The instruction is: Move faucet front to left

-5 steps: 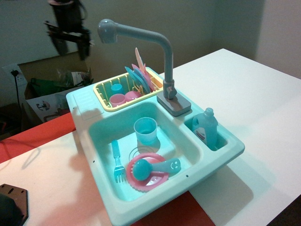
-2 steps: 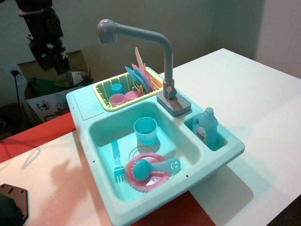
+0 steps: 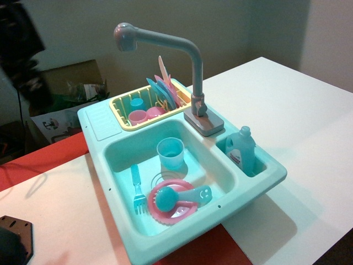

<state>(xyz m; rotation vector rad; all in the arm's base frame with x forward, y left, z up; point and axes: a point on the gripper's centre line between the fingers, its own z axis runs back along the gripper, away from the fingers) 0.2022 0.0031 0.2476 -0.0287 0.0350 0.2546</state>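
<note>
The grey-blue toy faucet (image 3: 194,72) stands upright on its rectangular grey base at the back rim of the turquoise toy sink (image 3: 259,185). Its long spout reaches left, with the round head (image 3: 125,36) above the yellow dish rack (image 3: 118,113). My gripper (image 3: 25,55) is a dark blurred shape at the far left edge, well away from the faucet head. The blur hides how its jaws stand, and it holds nothing that I can see.
In the basin lie a blue cup (image 3: 170,153), a blue fork (image 3: 137,190) and a pink plate (image 3: 172,205) with a blue scrubber on it. A small blue bottle (image 3: 241,147) stands in the side compartment. The rack holds plates and cups. A dark object (image 3: 15,237) sits at bottom left.
My gripper has moved left and slightly down, from beside the faucet head to the far left edge of the view. The faucet has not moved.
</note>
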